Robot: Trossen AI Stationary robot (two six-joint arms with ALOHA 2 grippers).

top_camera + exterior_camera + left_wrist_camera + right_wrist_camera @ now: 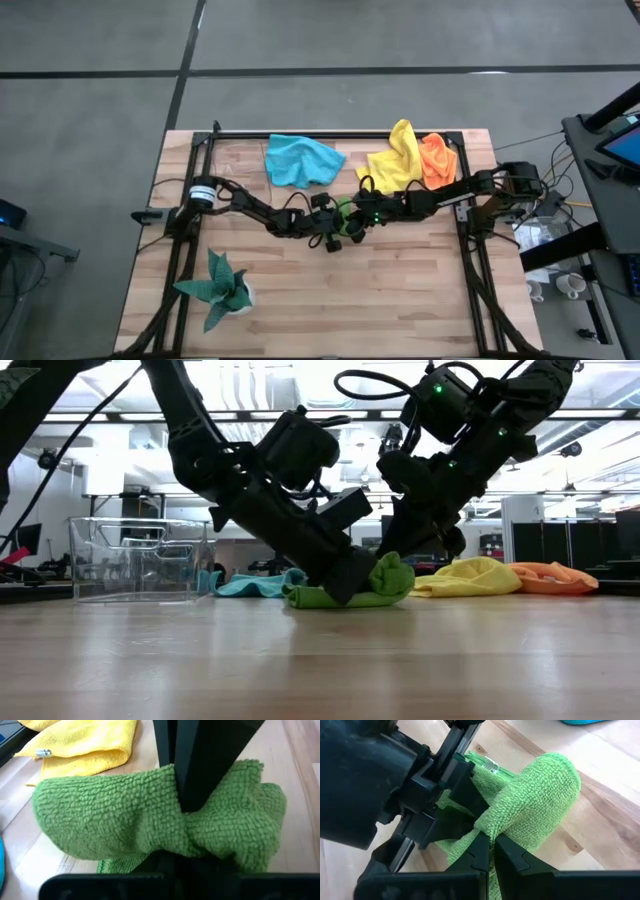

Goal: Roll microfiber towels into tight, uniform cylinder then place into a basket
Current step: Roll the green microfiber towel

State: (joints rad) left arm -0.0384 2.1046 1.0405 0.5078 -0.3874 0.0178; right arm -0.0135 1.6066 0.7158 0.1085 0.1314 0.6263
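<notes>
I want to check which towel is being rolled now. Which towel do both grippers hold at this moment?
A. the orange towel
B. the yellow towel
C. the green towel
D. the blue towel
C: the left gripper and the right gripper are both shut on the green towel, while the blue towel, yellow towel and orange towel lie untouched farther back.

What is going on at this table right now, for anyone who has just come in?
Both arms meet at mid-table over the green towel, which is partly rolled. The left gripper and right gripper are each shut on it. The blue towel, yellow towel and orange towel lie loose at the far edge. The clear basket holds no towel.
</notes>
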